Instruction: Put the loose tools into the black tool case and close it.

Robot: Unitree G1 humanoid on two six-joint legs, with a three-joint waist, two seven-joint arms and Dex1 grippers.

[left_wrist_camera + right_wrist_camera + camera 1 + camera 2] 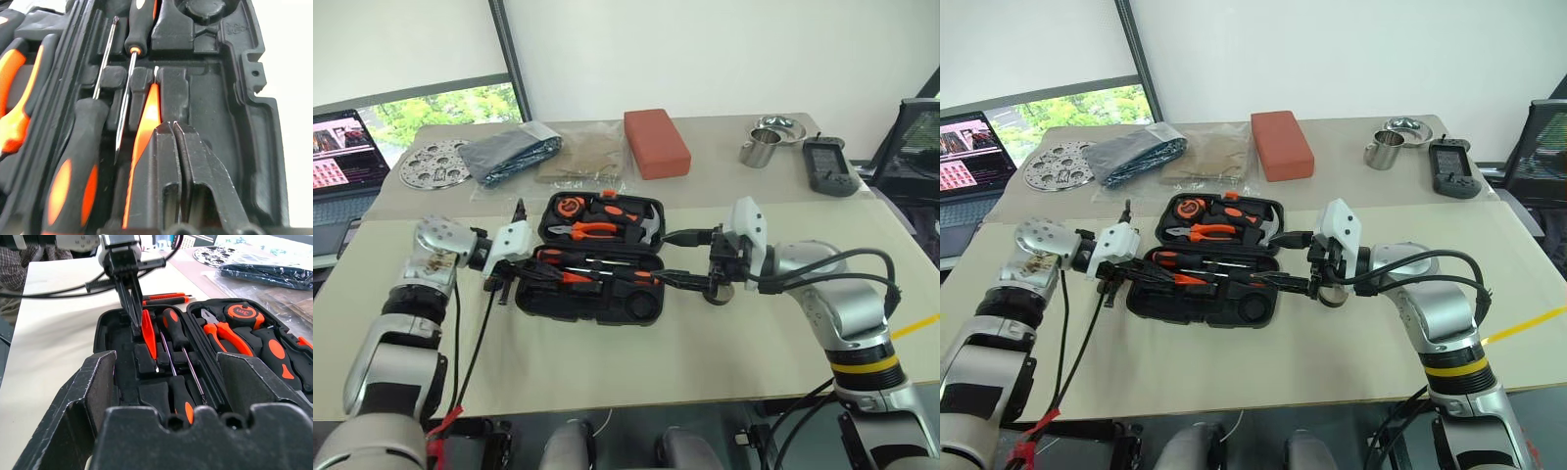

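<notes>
The black tool case (648, 311) lies open in the middle of the table. Two orange-and-black screwdrivers (176, 330) (181, 399) rest in its near half, beside the thin orange screwdriver (149, 117). My left gripper (172, 126) is shut at the case's left end, its tips resting beside the thin screwdriver's handle and holding nothing. At the right end my right gripper (690, 259) stands open, its fingers (83, 406) spread on either side of the case's edge. A slim orange-and-black tool (166, 297) lies on the table just past the left end. A small dark roll (1330, 297) sits under my right wrist.
Pliers (592, 230), a round tape measure (571, 206) and a hammer (641, 230) fill the case's far half. Behind it are a red block (656, 142), plastic bags (514, 152), a perforated metal disc (433, 164), a metal cup (761, 149) and a black handheld device (829, 164). A laptop (342, 157) stands far left.
</notes>
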